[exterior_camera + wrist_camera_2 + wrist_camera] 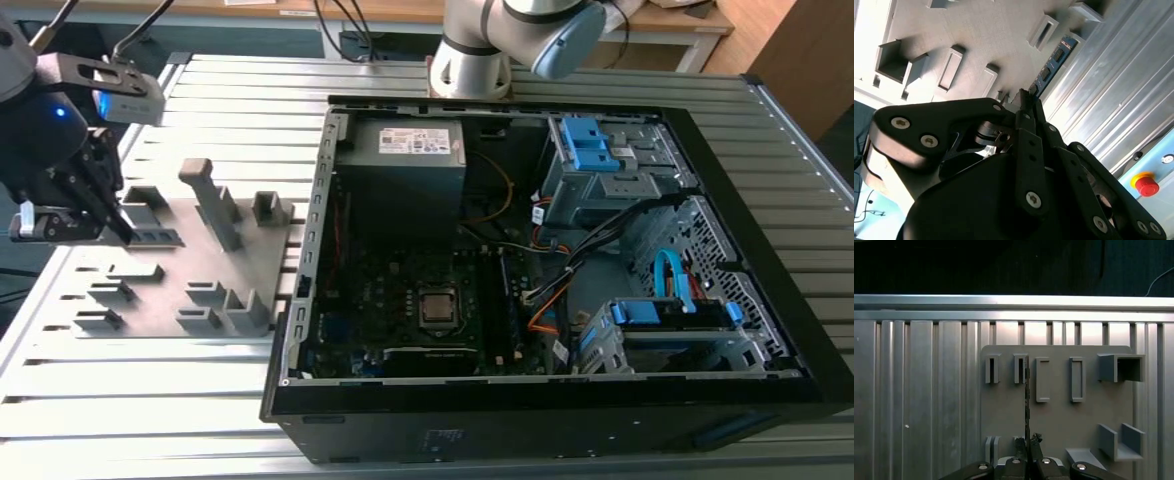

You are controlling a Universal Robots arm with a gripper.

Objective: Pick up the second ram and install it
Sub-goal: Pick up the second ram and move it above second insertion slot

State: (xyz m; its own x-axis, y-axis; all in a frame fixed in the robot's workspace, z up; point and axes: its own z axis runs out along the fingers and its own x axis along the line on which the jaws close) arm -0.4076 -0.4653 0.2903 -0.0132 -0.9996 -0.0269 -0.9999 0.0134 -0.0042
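Second ram [1027, 405] is held on edge above the slots of the grey holder block [1059, 415] on the slatted metal surface [929, 400], and the gripper [1028, 441] has its fingers pinched tight on one end of it.

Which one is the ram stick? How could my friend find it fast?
Start at the big open computer case, then go to the grey holder tray beside it, on the exterior view's left. The second ram is held on edge above the tray's slots, right at the end effector. It is the one thin dark stick with black chips; its neighbours are plain grey blocks.
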